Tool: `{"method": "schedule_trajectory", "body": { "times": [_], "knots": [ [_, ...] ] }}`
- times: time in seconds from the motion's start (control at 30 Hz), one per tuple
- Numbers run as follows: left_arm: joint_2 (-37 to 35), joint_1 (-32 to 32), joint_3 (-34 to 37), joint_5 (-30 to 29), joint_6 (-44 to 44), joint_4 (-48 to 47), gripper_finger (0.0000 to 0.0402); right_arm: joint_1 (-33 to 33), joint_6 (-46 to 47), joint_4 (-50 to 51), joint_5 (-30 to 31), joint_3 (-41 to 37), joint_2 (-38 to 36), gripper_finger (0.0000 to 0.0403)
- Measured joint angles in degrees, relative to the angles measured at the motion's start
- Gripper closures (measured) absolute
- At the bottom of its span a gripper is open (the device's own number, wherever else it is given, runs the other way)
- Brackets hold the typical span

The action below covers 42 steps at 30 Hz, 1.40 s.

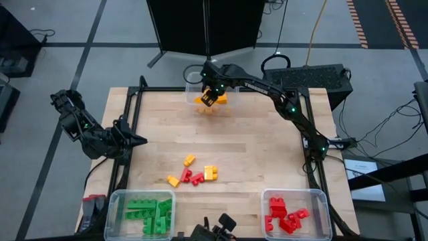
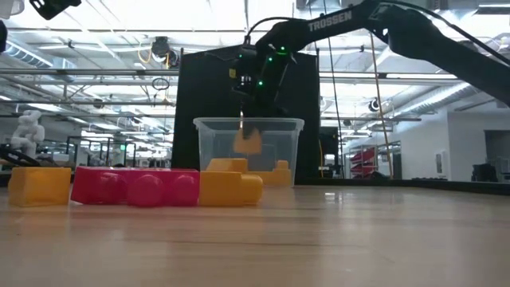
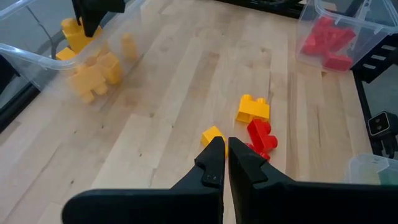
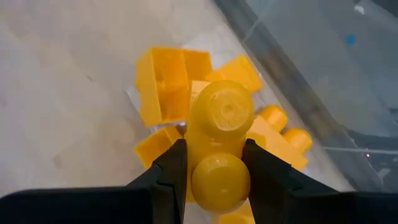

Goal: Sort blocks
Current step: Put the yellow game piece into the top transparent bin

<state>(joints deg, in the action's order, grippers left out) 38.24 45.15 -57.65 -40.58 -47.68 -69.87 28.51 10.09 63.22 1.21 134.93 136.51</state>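
A clear bin [image 1: 192,92] at the table's far middle holds several yellow bricks [image 4: 163,87]. My right gripper [image 4: 214,152] reaches down into it, shut on a yellow brick [image 4: 221,134], which also shows in the low view as the brick [image 2: 249,142] hanging below the bin's rim [image 2: 249,121]. Loose yellow bricks [image 1: 210,173] and red bricks [image 1: 191,177] lie on the table's middle. My left gripper [image 3: 225,154] hovers shut and empty at the table's left side [image 1: 137,140]. My right gripper pinches the yellow brick by two opposite sides [image 4: 191,163] between its two fingers. The fingers slant steeply down from above. The brick's round studs [image 4: 225,112] face up toward the wrist. The brick hangs inside the bin, clear of the bricks below it.
A clear bin of green bricks [image 1: 142,213] stands at the near left and a clear bin of red bricks [image 1: 294,214] at the near right. A black frame [image 1: 134,100] borders the table. Bare wood lies between the loose bricks and the far bin.
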Motion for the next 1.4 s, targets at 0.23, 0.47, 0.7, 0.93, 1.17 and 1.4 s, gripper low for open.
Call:
{"method": "schedule_trajectory", "body": {
  "times": [0.23,0.47,0.7,0.93,1.17,1.4],
  "knots": [
    [0.00,-0.01,0.00,0.00,0.00,-0.07,0.0398,0.02,0.00,0.34,-0.02,0.00,0.17,0.0218],
    [0.00,0.00,0.00,0.00,-0.02,-0.07,0.0398,-0.05,-0.17,0.47,-0.04,0.00,0.15,0.0177],
    [0.00,-0.02,0.00,0.00,-0.01,-0.07,0.0398,-0.77,-4.86,-0.21,-3.19,0.01,-5.43,0.0187],
    [-0.02,0.00,0.00,0.00,0.00,-0.05,0.0398,-5.37,-11.68,-5.64,-5.61,0.05,-15.05,0.0187],
    [0.00,0.00,0.00,0.00,0.02,-0.07,0.0398,-16.77,-27.65,-10.19,-5.81,0.11,-17.30,0.0186],
    [0.00,0.00,0.00,0.00,0.02,-0.07,0.0398,-23.95,-34.61,-15.16,-6.03,0.11,-11.86,0.0186]
  ]
}}
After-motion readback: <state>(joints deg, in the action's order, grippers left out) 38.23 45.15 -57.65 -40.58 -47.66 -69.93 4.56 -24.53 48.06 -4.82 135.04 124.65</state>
